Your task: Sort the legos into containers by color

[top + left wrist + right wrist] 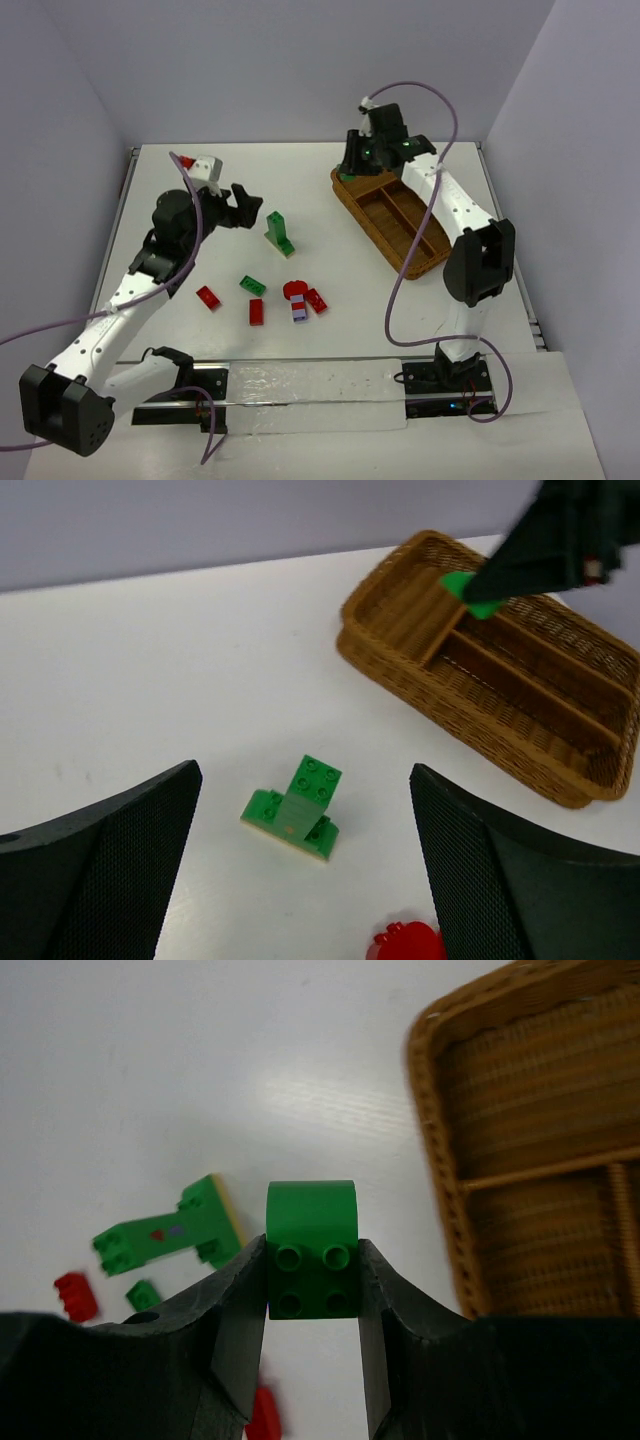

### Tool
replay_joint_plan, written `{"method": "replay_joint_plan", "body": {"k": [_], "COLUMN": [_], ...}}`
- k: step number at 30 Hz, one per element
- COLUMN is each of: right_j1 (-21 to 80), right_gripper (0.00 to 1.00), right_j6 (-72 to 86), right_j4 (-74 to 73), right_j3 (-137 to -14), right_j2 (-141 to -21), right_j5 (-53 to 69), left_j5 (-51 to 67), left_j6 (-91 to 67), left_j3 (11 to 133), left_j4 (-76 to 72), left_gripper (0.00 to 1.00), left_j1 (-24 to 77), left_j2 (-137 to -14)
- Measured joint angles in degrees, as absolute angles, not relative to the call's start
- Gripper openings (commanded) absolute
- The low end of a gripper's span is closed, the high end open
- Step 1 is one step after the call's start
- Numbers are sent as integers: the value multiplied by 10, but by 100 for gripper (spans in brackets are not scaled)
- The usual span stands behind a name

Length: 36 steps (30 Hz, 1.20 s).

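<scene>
Between right jaws | green lego point(311, 1250) | rounded top, four studs

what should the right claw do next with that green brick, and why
Probably ease it down over the short end section of the wicker tray and open. The right claw is shut on the green brick and hangs at that end, where the tray looks empty.

Bare table point(300, 175) is lying open between the upright green stack point(280, 233) and the wicker tray point(418, 266). The right gripper point(352, 170), clamping a green brick point(311, 1222), is hanging over the tray's far end, blocking it. Loose bricks point(256, 312) are crowding the near middle.
</scene>
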<state>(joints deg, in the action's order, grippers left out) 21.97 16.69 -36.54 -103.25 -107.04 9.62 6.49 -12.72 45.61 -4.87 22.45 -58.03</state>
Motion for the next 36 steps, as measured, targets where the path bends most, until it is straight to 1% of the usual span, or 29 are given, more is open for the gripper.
{"method": "replay_joint_plan", "body": {"k": [4,6,11,17,19,23,24,27,30,31,34,36], "right_j1": [160,135,110,111,111,111,111,111,111,111,114,116], "right_gripper": [0,0,0,16,30,50,56,69,77,77,76,71], "right_j6": [170,171,184,203,209,220,224,235,243,244,246,243], "right_j4": [-353,-346,-323,-291,-288,-281,-283,-282,-281,-282,-283,-282], "right_j3": [-1009,-1009,-1043,-1075,-1085,-1115,-1128,-1183,-1214,-1217,-1216,-1205], "right_j2": [-1060,-1067,-1118,-1196,-1217,-1255,-1265,-1307,-1329,-1332,-1332,-1325], "right_j5": [77,69,55,40,35,37,40,54,64,67,68,65], "left_j5": [-14,-57,-130,-136,-136,-136,-136,-136,-136,-136,-135,-135], "left_j6": [-165,-182,-230,-265,-272,-282,-283,-283,-283,-283,-283,-283], "left_j3": [571,620,642,642,642,645,647,661,670,671,671,671], "left_j4": [50,90,168,230,239,244,245,251,252,254,257,258], "left_gripper": [92,94,96,97,97,97,97,97,97,97,97,97], "left_j1": [225,225,224,224,224,224,224,224,224,224,224,224], "left_j2": [-626,-653,-679,-699,-702,-704,-705,-714,-723,-724,-726,-726]}}
